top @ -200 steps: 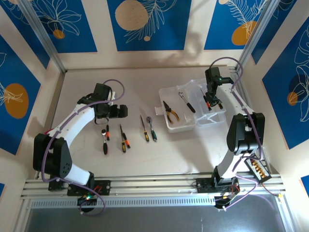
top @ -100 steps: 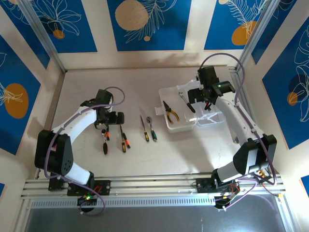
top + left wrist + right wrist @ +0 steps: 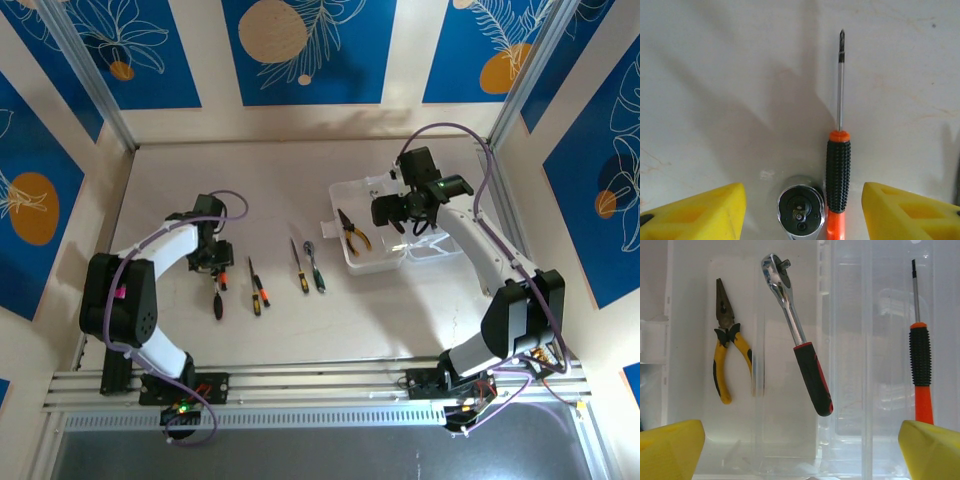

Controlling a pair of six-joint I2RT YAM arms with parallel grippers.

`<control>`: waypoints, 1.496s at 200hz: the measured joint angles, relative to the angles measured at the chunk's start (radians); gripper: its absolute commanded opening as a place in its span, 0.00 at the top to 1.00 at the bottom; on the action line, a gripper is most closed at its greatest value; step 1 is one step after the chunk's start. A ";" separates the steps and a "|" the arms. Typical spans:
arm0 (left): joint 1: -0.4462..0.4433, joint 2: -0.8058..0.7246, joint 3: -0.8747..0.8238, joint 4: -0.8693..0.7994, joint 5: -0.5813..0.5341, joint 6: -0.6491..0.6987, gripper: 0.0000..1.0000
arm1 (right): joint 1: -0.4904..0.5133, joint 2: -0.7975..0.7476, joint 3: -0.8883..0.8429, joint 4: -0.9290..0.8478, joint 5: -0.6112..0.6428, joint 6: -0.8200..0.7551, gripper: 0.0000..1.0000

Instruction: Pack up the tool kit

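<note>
Left gripper [image 3: 803,197]: fingers apart, astride ratchet [image 3: 800,214] head — handle cut off
Right gripper [image 3: 800,435]: fingers apart over box [image 3: 825,300]
Top view: ratchet head hidden under left gripper

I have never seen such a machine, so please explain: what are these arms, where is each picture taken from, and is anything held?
These are two white robot arms on a table, each ending in a two-finger claw. The wide picture comes from a camera above; the close ones come from cameras on the wrists. The left claw hangs open over a silver ratchet head and a thin black-and-orange screwdriver. The right claw is open above a clear plastic box with yellow-handled pliers, a red-and-black-handled ratchet and another orange screwdriver in it. Nothing is held.
</note>
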 measured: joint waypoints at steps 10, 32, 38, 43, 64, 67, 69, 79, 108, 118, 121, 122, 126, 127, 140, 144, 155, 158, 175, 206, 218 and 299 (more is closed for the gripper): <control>0.000 0.000 -0.008 0.000 -0.002 -0.002 0.39 | 0.001 0.005 0.000 0.003 -0.002 0.000 0.01; 0.000 -0.001 -0.032 -0.003 -0.007 -0.006 0.49 | 0.005 0.018 0.000 0.008 -0.008 0.004 0.01; 0.001 -0.001 -0.040 -0.003 -0.008 -0.008 0.53 | 0.005 0.021 0.000 0.010 -0.010 0.004 0.01; 0.001 -0.003 -0.043 0.000 -0.009 -0.017 0.53 | 0.006 0.024 0.000 0.011 -0.011 0.005 0.01; 0.007 -0.007 -0.047 0.000 -0.015 -0.022 0.57 | 0.010 0.033 0.000 0.013 -0.016 0.008 0.01; 0.008 -0.007 -0.049 0.000 -0.017 -0.021 0.58 | 0.011 0.034 0.000 0.013 -0.016 0.008 0.01; 0.008 -0.007 -0.050 0.001 -0.018 -0.023 0.58 | 0.012 0.035 0.000 0.013 -0.017 0.008 0.01; 0.011 -0.007 -0.053 0.001 -0.019 -0.028 0.58 | 0.012 0.036 0.000 0.014 -0.019 0.008 0.01; 0.014 -0.006 -0.055 0.000 -0.020 -0.029 0.59 | 0.015 0.037 0.000 0.019 -0.020 0.011 0.01; 0.014 -0.006 -0.055 0.000 -0.019 -0.029 0.62 | 0.014 0.037 0.000 0.020 -0.021 0.012 0.01; 0.014 -0.006 -0.055 0.000 -0.019 -0.029 0.63 | 0.014 0.037 0.000 0.020 -0.022 0.013 0.01; 0.014 -0.006 -0.055 0.000 -0.019 -0.030 0.63 | 0.014 0.037 0.000 0.020 -0.022 0.013 0.01; 0.015 -0.006 -0.055 0.000 -0.019 -0.029 0.64 | 0.014 0.037 0.000 0.020 -0.022 0.015 0.01; 0.015 -0.006 -0.055 0.000 -0.019 -0.029 0.65 | 0.014 0.037 0.000 0.020 -0.022 0.015 0.01; 0.015 -0.003 -0.055 -0.003 -0.018 -0.029 0.72 | 0.014 0.037 0.000 0.021 -0.023 0.016 0.01; 0.015 -0.002 -0.055 -0.003 -0.016 -0.031 0.75 | 0.014 0.037 0.000 0.023 -0.023 0.016 0.01; 0.015 -0.001 -0.054 -0.003 -0.011 -0.034 0.78 | 0.014 0.037 0.000 0.026 -0.023 0.016 0.01; 0.015 -0.001 -0.054 -0.003 -0.010 -0.029 0.78 | 0.014 0.037 0.000 0.027 -0.023 0.016 0.01; 0.015 0.002 -0.050 -0.005 -0.003 -0.029 0.72 | 0.014 0.037 0.000 0.032 -0.026 0.016 0.01; 0.019 0.021 -0.046 -0.006 0.015 -0.030 0.57 | 0.014 0.038 0.000 0.035 -0.027 0.016 0.01; 0.020 0.032 -0.046 -0.007 0.026 -0.027 0.56 | 0.014 0.038 0.000 0.035 -0.030 0.016 0.01; 0.023 0.044 -0.044 -0.002 0.077 -0.027 0.83 | 0.014 0.039 0.000 0.035 -0.045 0.019 0.01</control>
